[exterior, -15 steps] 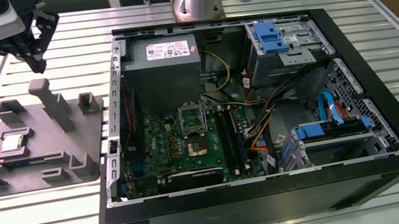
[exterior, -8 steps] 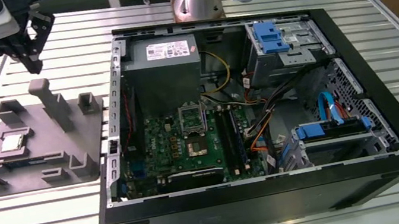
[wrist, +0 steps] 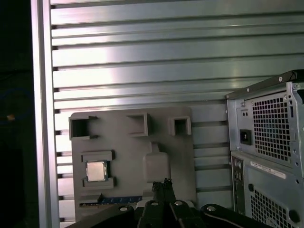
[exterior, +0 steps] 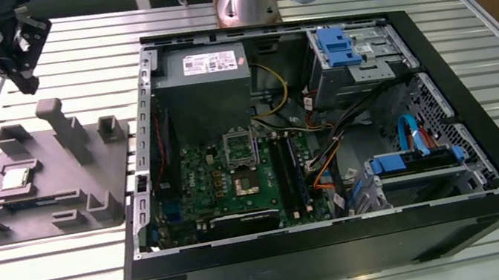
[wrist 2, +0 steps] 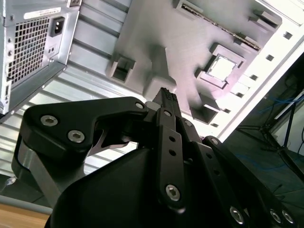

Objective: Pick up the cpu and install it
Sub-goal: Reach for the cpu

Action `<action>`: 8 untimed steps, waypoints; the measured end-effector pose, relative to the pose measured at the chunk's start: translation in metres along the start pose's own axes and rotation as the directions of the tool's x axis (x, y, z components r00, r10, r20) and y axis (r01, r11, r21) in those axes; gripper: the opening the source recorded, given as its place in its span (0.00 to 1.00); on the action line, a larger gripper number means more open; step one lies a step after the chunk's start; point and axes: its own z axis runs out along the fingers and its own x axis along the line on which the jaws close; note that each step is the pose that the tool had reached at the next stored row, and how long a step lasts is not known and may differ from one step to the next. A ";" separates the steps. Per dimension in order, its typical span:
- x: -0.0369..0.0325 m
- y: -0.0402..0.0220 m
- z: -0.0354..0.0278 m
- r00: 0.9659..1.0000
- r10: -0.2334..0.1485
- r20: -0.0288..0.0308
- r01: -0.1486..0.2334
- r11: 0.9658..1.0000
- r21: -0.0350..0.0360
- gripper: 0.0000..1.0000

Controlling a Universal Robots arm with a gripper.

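Exterior view: your gripper (exterior: pixel 23 76) hangs with jaws closed on nothing, well apart from the cpu (exterior: pixel 15 179) seated in the grey tray (exterior: pixel 110 173).
Second wrist view: cpu (wrist 2: pixel 222 67) lies beyond the jaws.
First wrist view: cpu (wrist: pixel 96 171) sits beside the jaws, untouched.

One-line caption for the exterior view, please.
Gripper hovers above the grey tray holding the cpu, beside the open computer case.
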 end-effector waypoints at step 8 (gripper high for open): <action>0.0219 -0.0017 0.0001 1.000 0.000 0.000 0.000 1.000 0.000 0.10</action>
